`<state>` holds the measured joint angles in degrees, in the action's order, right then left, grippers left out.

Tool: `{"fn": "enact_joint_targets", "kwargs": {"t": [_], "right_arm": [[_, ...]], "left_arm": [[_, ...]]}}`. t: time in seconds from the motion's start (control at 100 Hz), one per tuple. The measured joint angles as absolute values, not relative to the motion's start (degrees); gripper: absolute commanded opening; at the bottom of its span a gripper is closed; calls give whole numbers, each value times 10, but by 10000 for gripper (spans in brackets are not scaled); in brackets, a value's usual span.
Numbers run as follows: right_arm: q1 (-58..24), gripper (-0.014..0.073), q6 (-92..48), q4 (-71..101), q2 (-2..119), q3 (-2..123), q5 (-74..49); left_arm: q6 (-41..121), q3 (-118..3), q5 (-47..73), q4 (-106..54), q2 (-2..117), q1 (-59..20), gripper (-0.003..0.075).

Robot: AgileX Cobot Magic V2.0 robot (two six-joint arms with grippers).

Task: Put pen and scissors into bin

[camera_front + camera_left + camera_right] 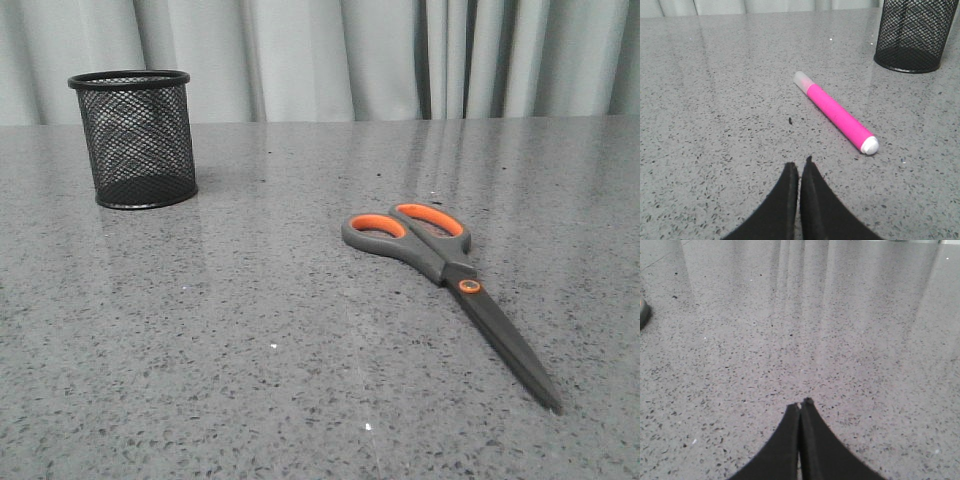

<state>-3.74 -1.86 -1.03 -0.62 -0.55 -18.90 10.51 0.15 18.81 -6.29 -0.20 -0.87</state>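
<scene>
Left gripper (799,167) is pinched closed on nothing, hovering just short of the pink pen (836,111), which lies flat on the speckled table (715,100) near the mesh pencil cup (912,35). Right gripper (801,404) is clenched empty too. The scissors (440,262) lie flat, well apart from the cup (nothing binned yet). Looks like the opening step: those jaws need to spread and straddle the pen.
</scene>
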Motion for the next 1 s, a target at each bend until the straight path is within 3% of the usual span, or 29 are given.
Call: {"fn": "enact_joint_targets", "kwargs": {"t": [0.71, 1.0], "right_arm": [[-37, -58, -19, -25, -6, -5, -180], [-37, -58, -14, -32, -6, -5, 63]], "left_arm": [[105, 1, 188, -63, -2, -9, -19], [105, 1, 188, -63, -2, -9, -19]]}}
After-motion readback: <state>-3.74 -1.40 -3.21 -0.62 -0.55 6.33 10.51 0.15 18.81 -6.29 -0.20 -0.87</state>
